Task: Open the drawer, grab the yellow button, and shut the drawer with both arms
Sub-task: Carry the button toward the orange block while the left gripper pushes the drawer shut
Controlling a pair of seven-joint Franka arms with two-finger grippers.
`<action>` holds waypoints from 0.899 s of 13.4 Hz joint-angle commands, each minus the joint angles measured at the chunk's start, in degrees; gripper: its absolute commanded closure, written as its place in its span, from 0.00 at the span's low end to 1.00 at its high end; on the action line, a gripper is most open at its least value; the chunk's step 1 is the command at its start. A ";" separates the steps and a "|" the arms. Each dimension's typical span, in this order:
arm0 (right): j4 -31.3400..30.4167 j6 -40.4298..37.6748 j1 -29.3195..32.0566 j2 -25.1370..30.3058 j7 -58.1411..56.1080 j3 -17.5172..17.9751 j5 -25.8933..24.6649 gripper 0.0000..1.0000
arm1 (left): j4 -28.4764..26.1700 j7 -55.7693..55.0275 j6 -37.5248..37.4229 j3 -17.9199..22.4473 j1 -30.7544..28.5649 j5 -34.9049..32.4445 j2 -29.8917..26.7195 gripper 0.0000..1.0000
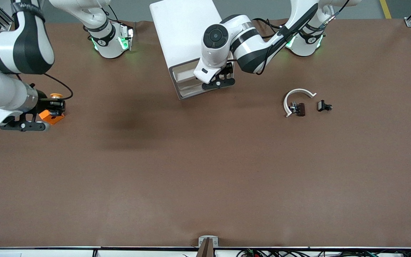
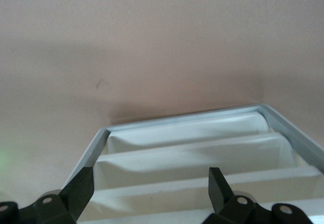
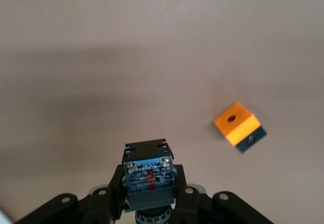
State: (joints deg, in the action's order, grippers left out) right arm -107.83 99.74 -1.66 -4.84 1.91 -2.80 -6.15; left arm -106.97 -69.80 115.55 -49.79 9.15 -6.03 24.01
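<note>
While the right gripper (image 3: 149, 196) clamps the button (image 3: 148, 172) above the table (image 1: 205, 171) at the right arm's end, an orange block (image 3: 237, 125) lies at the button's 2 o'clock in the right wrist view. Left gripper (image 2: 152, 191), fingers wide apart, faces the cabinet's (image 1: 186, 34) slatted drawer (image 2: 202, 155).

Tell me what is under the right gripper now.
Under the right gripper, whose fingers are shut on the button, lies bare brown table, with the orange block beside. The table directly below the button is clear.
</note>
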 commanded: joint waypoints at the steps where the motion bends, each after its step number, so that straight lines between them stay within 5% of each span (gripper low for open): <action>1: -7.81 10.52 5.16 0.89 -1.56 1.22 -1.32 0.67 | -1.66 -0.33 0.81 -1.88 -0.01 2.25 -0.45 0.00; 8: -10.03 24.17 10.19 -10.26 -0.51 1.30 -0.97 0.67 | -1.40 -0.95 0.47 -1.97 1.49 2.34 0.78 0.00; 12: -10.47 27.17 10.10 -15.10 3.45 1.30 -0.71 0.67 | 2.01 -0.51 -2.25 -1.45 -5.08 1.46 0.51 0.00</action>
State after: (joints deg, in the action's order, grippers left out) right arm -118.26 126.48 7.41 -18.52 3.09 -2.63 -6.24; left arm -107.45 -70.52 115.46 -50.63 8.79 -4.76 24.29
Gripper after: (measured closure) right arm 0.595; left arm 0.000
